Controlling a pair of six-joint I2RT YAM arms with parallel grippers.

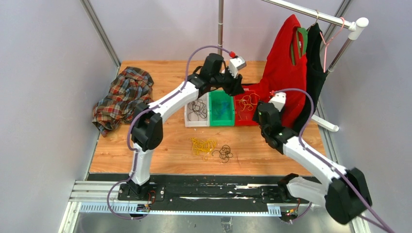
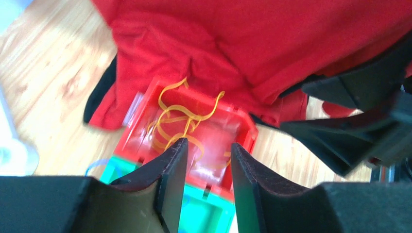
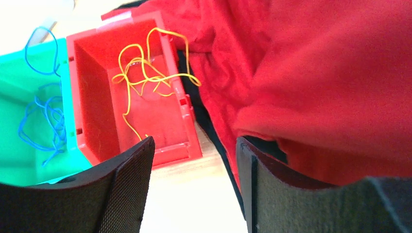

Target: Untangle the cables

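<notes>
left claw (image 2: 209,145), right claw (image 3: 194,143) gape empty; i'd pinch a loop of the limp, light cables (image 1: 204,145) by the near edge.

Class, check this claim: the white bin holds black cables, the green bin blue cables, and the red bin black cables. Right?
The red bin holds yellow cables, not black; the right wrist view shows it. The black cables in the white bin and blue cables in the green bin are as stated.
</notes>
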